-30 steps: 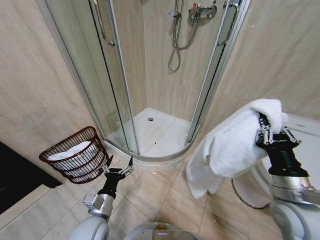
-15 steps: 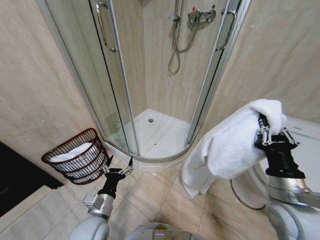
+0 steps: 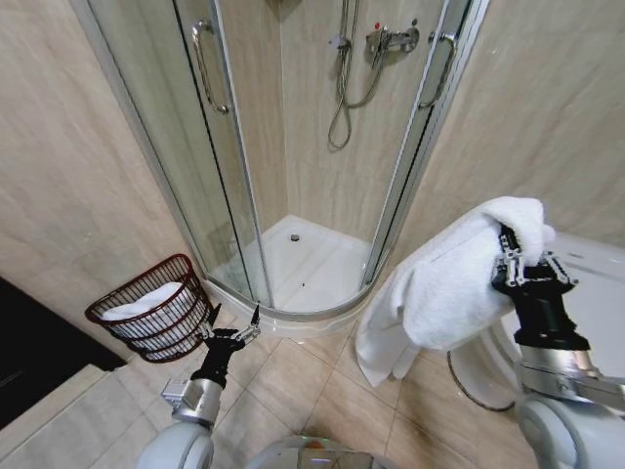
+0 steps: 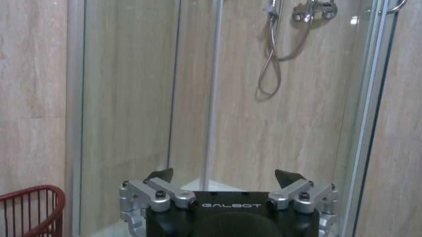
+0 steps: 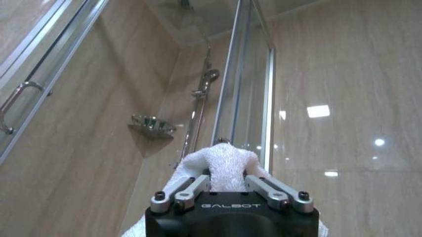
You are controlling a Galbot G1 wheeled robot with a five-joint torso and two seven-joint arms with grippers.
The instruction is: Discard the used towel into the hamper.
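The glass corner shower cubicle (image 3: 312, 176) fills the upper centre of the head view. At right, the white terry towel (image 3: 444, 288) hangs in a long fold from the right gripper (image 3: 516, 262), which pinches its top edge. The round reddish-brown slatted hamper (image 3: 146, 318) sits at lower left, well apart, seemingly holding white cloth already. The left gripper (image 3: 230, 327) idles beside it, fingers spread. Risk — the trailing towel end could drape outside the rim. The hamper's base is mostly visible.

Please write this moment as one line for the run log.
right gripper: shut on white towel, held raised | left gripper: open, low, idle | hamper: on floor beside shower, white cloth inside | towel not yet in hamper
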